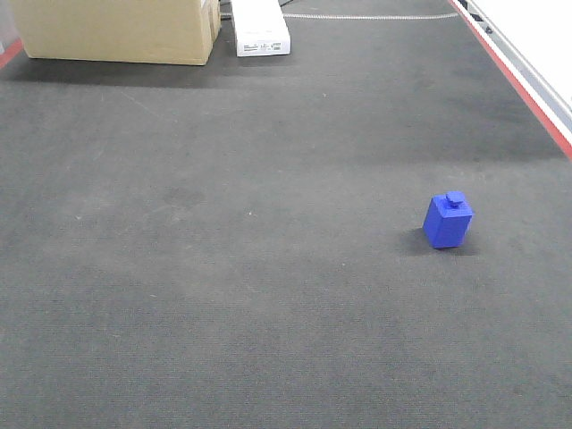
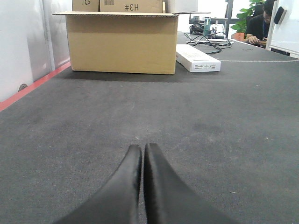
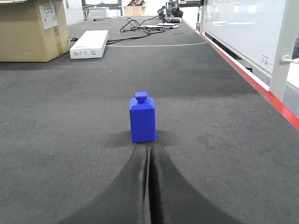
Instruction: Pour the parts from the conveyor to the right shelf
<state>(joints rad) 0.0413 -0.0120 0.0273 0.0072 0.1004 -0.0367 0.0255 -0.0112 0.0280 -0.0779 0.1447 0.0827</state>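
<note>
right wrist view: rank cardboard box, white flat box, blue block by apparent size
Cardboard box: largest, though cropped.
Blue block and white flat box: about alike; the block sits much nearer the camera, so unranked.

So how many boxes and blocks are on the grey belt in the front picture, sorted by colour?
Blue block: 1
Brown cardboard box: 1
White flat box: 1
Total: 3
</note>
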